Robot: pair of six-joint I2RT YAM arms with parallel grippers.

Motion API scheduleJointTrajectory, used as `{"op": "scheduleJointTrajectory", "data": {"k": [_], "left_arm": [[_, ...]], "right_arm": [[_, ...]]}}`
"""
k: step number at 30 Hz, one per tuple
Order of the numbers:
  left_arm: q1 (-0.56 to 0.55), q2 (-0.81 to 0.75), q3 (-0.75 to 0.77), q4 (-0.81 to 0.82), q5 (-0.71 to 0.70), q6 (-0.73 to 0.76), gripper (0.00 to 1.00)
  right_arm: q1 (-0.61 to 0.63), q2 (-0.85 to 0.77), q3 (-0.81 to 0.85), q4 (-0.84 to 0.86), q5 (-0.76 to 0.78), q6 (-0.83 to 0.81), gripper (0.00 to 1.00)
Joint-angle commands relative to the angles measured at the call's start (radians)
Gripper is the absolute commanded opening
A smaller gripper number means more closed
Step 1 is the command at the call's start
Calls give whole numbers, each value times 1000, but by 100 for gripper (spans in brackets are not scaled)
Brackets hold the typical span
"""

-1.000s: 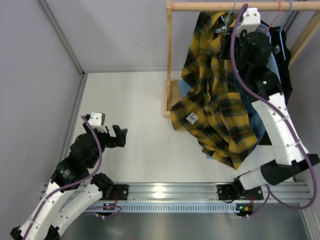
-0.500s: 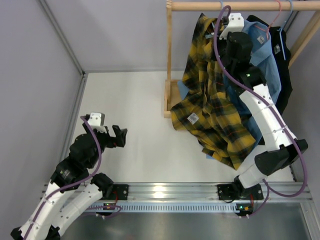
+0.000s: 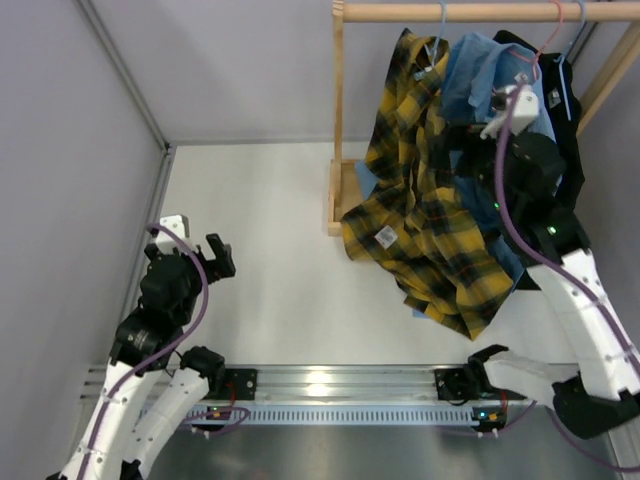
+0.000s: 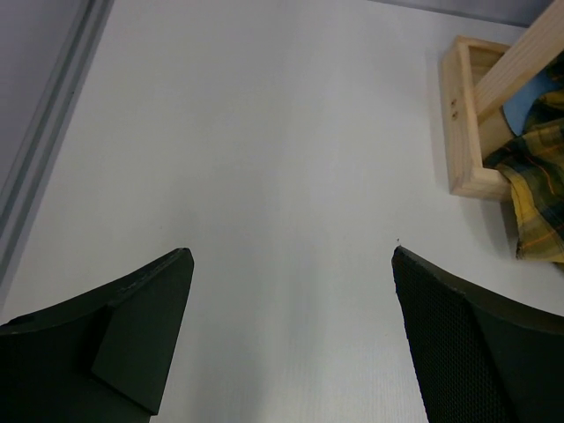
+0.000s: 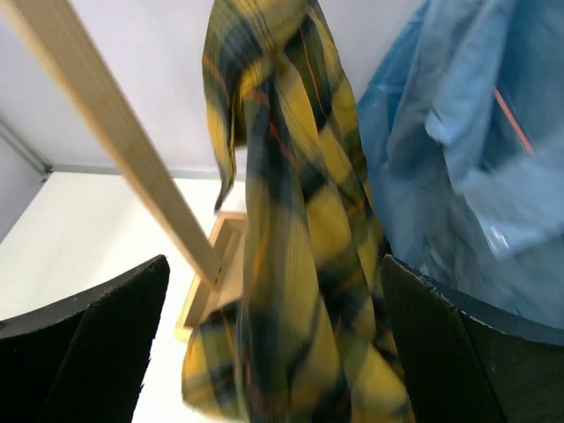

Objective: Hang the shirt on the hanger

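The right hand (image 5: 275,269) is raised beside the rack with its fingers (image 5: 106,335) spread wide and nothing between them. Straight ahead of it the shirt (image 5: 291,220) hangs in a long fold. I cannot tell whether the hand touches the cloth. To the hand's right hangs a light-blue shirt (image 5: 458,159), just beside the plaid one; to its left the wooden post (image 5: 115,141) slants down to the rack's base (image 5: 216,264).

From above, the shirt (image 3: 420,190) hangs from the rail (image 3: 480,12) under the hook of the hanger (image 3: 440,30). Its lower part spreads out over the tabletop (image 3: 270,220) with the white label (image 3: 384,236) showing. A black garment (image 3: 570,110) hangs beyond the blue shirt, on the far side from the plaid.

The left hand (image 4: 291,254) hovers well above bare tabletop, fingers wide apart, gripping nothing. The rack's base and a corner of the shirt lie well ahead of it and to its right.
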Motion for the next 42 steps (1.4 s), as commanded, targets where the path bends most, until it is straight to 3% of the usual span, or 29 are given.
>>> {"op": "scheduleJointTrajectory", "data": {"k": [1, 5, 9, 13, 21, 42], "left_arm": [[38, 13, 14, 47, -48, -21, 98], [38, 12, 19, 44, -99, -32, 98], [38, -11, 37, 0, -77, -26, 98], [40, -42, -5, 10, -73, -49, 98], [38, -72, -19, 12, 1, -46, 98], [38, -109, -35, 33, 42, -34, 98]], "right_arm": [[-11, -233, -144, -62, -35, 46, 99], [-11, -477, -322, -178, -70, 29, 99], [-9, -577, -359, -382, 11, -14, 99], [-9, -627, -397, -451, 108, -35, 99], [-11, -768, -564, -373, 87, -24, 99], [-11, -789, -605, -359, 183, 15, 99]]}}
